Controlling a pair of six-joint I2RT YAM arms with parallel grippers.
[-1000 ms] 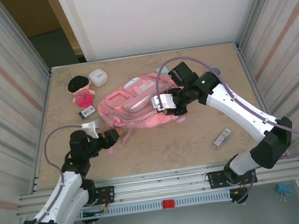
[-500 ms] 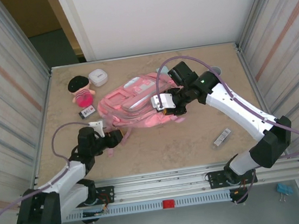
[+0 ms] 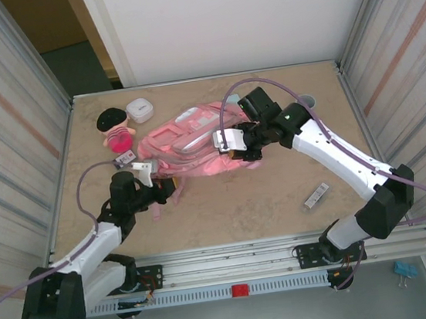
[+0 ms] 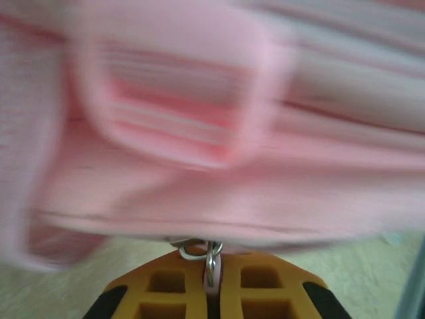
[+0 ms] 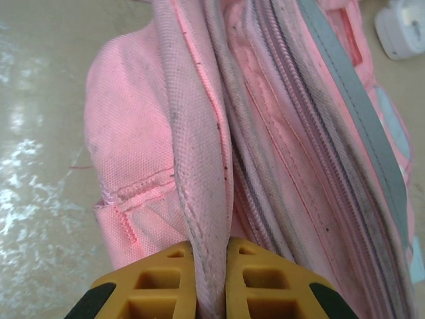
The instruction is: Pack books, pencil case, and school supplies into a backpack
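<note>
Pink backpack lies mid-table, long axis left to right, between both claws. Left gripper pinches the metal zip pull at its near-left end. Right gripper pinches the fabric seam at its right end.

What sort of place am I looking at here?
Probably a robotics lab test cell: a table fenced by metal-framed panels, left arm and right arm bolted to a rail, with a pink backpack and doll as props.
</note>
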